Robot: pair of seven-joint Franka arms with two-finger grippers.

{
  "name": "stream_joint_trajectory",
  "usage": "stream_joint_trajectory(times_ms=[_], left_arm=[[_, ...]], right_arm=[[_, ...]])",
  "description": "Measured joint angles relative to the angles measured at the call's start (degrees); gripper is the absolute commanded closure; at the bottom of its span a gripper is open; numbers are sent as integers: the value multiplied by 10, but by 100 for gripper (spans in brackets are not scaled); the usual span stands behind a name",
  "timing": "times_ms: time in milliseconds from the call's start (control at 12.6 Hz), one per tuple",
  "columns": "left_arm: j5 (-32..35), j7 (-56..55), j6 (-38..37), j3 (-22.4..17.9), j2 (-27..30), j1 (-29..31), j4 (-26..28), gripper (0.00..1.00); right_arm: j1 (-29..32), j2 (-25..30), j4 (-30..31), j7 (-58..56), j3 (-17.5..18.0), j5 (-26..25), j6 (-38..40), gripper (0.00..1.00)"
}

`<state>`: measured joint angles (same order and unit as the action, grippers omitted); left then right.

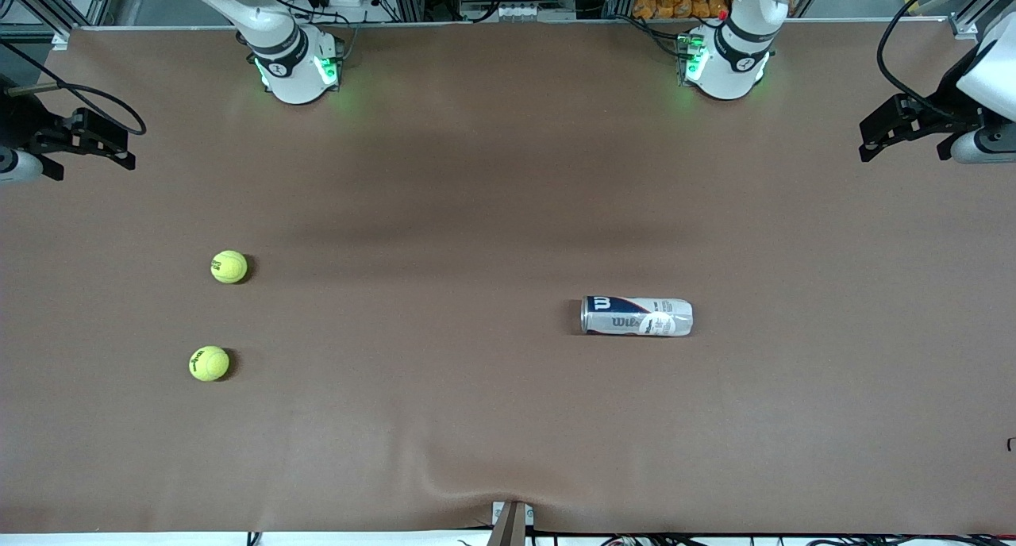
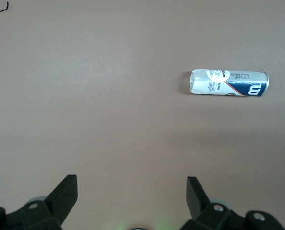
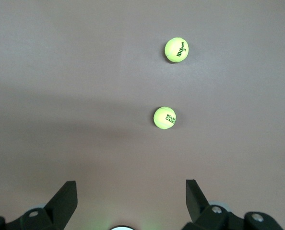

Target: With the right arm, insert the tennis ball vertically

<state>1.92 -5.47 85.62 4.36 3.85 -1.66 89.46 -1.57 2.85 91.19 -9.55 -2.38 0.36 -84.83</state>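
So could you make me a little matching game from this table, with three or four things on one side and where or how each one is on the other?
Things:
1. Wilson can
2. Tennis ball printed Wilson
3. Tennis ball printed Roland Garros
4. Right claw

Places or states:
A. Open, empty, up over the right arm's end of the table
B. Lying on its side, toward the left arm's end
C. The ball nearer the front camera
D. The ball farther from the front camera

Pairs: 1-B, 2-C, 3-D, 4-A

Even, fairly bright overhead light fell on the bench (image 1: 508,419); soft broad shadow bands crossed it above the can (image 1: 636,316); green glow ringed both arm bases; focus was sharp throughout.
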Motion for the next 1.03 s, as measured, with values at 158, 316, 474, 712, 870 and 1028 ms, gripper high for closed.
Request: stream_joint_trajectory(times_ms=[158, 316, 474, 712, 870, 1028], left_arm=[[0, 0, 0, 0, 0, 0, 0, 0], [0, 0, 0, 0, 0, 0, 0, 0], [0, 0, 0, 0, -2, 0, 0, 0], [0, 0, 4, 0, -14, -1, 0, 0], [0, 2, 16, 2, -30, -4, 0, 0], [0, 20, 39, 5, -52, -9, 1, 0]], right_arm=[[-1, 0, 0, 0, 0, 0, 0, 0], [-1, 0, 0, 0, -1, 0, 0, 0], [-1, 0, 0, 0, -1, 0, 0, 0], [-1, 0, 0, 0, -1, 0, 0, 0], [0, -1, 0, 0, -2, 0, 0, 0], [4, -1, 0, 0, -5, 0, 0, 0]])
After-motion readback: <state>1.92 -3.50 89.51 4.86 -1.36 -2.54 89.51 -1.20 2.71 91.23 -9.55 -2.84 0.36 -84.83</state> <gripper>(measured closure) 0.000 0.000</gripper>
